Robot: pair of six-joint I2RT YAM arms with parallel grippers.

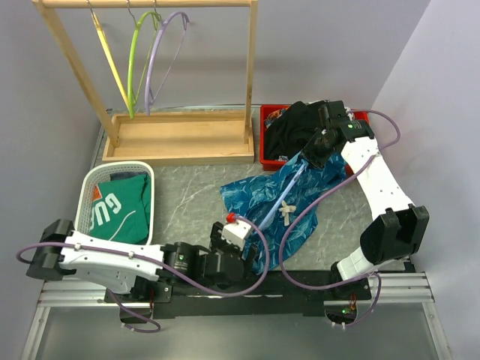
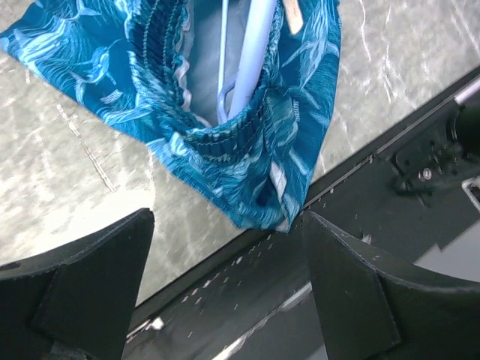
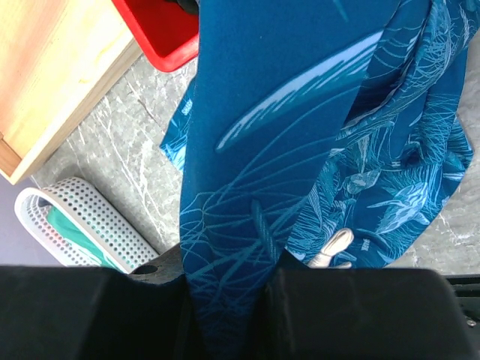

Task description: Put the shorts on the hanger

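Observation:
The blue patterned shorts lie spread on the grey table, one leg end lifted toward the back right. The thin light-blue hanger runs through them; its bar shows inside the waistband in the left wrist view. My right gripper is shut on the shorts fabric, which fills the gap between its fingers. The white drawstring lies on the shorts. My left gripper is open and empty just in front of the waistband, near the table's front edge.
A white basket holds a green shirt at the left. A red bin with a black garment stands at the back right. A wooden rack at the back carries lime-green and lavender hangers. A black rail runs along the front edge.

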